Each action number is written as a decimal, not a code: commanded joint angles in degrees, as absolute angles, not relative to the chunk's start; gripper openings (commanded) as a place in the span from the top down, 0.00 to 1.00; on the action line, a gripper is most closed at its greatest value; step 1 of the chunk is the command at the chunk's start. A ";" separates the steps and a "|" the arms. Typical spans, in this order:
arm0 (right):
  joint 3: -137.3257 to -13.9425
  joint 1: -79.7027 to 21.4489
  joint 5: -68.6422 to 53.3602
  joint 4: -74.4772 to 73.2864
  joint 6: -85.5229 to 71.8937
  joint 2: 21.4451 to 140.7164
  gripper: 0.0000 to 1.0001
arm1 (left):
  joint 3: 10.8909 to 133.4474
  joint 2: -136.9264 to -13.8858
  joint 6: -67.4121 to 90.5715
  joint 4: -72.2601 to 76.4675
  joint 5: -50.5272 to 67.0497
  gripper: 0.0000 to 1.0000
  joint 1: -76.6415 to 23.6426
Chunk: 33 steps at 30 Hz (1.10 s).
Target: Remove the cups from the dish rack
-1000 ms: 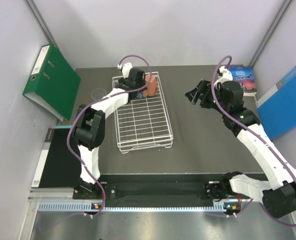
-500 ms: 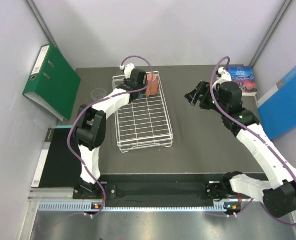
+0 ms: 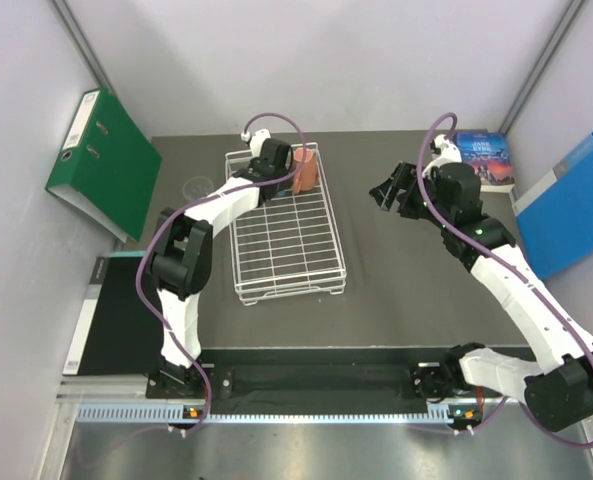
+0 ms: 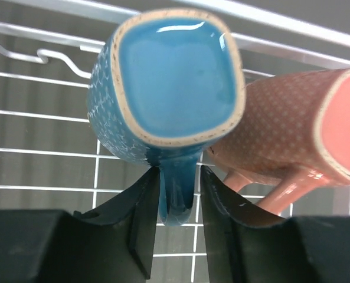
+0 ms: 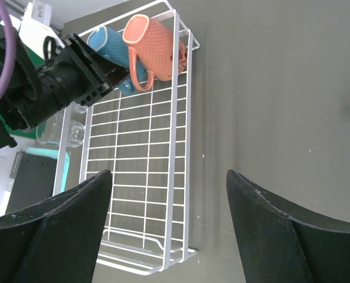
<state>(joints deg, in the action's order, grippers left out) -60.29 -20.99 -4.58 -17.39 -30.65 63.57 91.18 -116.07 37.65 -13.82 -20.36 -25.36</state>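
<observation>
A light-blue mug [image 4: 169, 82] lies in the far end of the white wire dish rack [image 3: 337, 240], its base facing the left wrist camera. My left gripper [image 4: 179, 177] is closing on the mug's handle, one finger on each side. It also shows in the top view [image 3: 280, 172]. An orange mug [image 4: 293, 118] lies touching the blue one on its right, also in the top view [image 3: 304, 170] and the right wrist view [image 5: 154, 44]. My right gripper [image 5: 167, 177] is open and empty above the table right of the rack [image 5: 189, 147]. A clear glass [image 3: 195, 186] stands on the table left of the rack. The dark-blue mug is out of view.
A green binder [image 3: 101, 160] leans on the left wall. A blue folder [image 3: 571, 205] and a book [image 3: 486, 155] lie at the back right. A black pad [image 3: 106, 315] lies at the left front. The rest of the rack holds nothing.
My left gripper has edged slightly right and toward the front at the blue mug. My right gripper has sunk slightly, still open.
</observation>
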 commanded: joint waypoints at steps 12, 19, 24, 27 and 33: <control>-59.68 -21.71 -3.78 -14.59 -31.46 64.42 0.23 | 90.26 -117.51 37.53 -14.76 -18.90 1.00 -24.26; -60.11 -21.71 -3.34 -13.89 -32.25 64.86 0.23 | 92.45 -113.47 35.42 -18.10 -16.53 1.00 -24.17; -60.91 -21.71 -3.86 -12.31 -33.05 66.35 0.23 | 97.11 -107.60 33.14 -22.14 -15.38 1.00 -24.00; -61.43 -21.71 -4.39 -11.25 -34.36 67.67 0.23 | 99.31 -104.43 31.91 -23.55 -15.21 1.00 -23.73; -62.67 -21.97 -2.73 -10.81 -38.48 70.66 0.23 | 99.93 -99.85 33.22 -24.61 -12.40 1.00 -22.85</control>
<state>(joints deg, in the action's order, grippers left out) -59.70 -21.04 -4.16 -13.74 -34.74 69.25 96.03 -107.39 33.45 -27.18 -13.74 -23.68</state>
